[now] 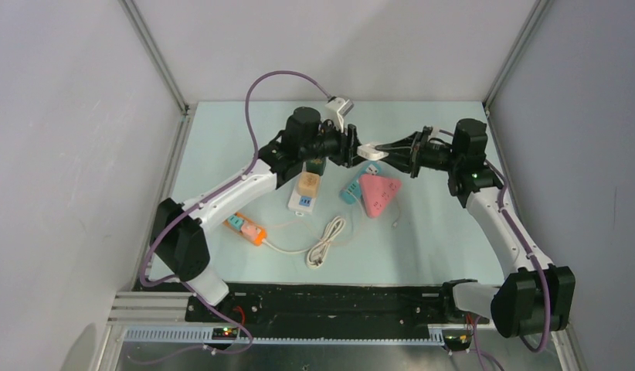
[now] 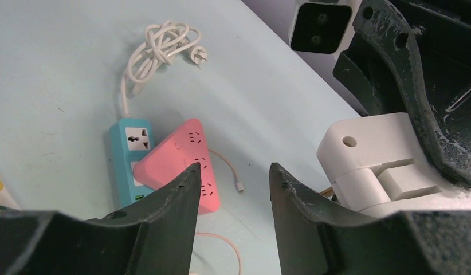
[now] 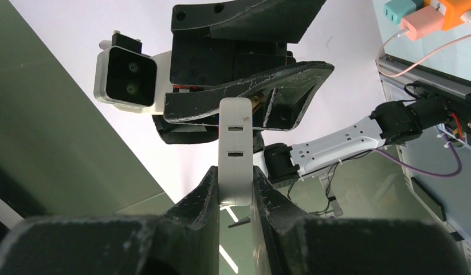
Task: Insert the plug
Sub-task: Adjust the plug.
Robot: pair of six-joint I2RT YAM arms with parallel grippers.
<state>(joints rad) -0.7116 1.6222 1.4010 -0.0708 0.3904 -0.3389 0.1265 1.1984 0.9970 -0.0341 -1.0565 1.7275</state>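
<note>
The pale green table (image 1: 422,247) is seen with a pink triangular power strip (image 1: 378,193) lying near its centre. Above it, in the upper middle of the overhead frame, the left hand (image 2: 233,172) is seen parted and empty, while the right hand (image 3: 234,177) is clenched on the white plug (image 3: 235,143), lifted off the table.

On the pale green worktop (image 1: 422,247): pink triangular socket block (image 1: 378,193) partly overlapping a blue power strip (image 1: 350,190), coiled white cable (image 1: 326,241) nearby, white strip (image 1: 302,202) carrying a tan cube (image 1: 307,184), orange strip (image 1: 249,229) at left.
</note>
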